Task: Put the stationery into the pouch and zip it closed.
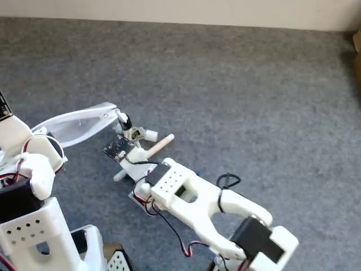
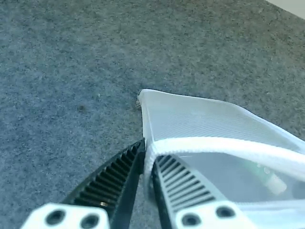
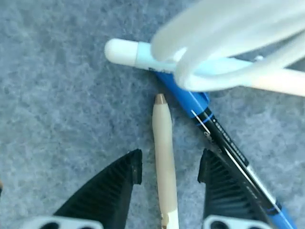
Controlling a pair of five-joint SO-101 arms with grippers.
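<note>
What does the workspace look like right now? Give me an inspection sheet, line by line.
Surface: grey carpet, flat and bare beyond the arms.
Job's things: translucent pouch, held by one edge; beige pencil, blue and black pen and white marker lie close together on the carpet, outside the pouch.
Clutter: nothing seen.
Grippers: left gripper shut on the pouch's edge; right gripper open, one finger on each side of the pencil.
Cables: black and red wires trail along the right arm; pale cable loops close to the right wrist camera.
Surroundings: pale wall along the far edge.
</note>
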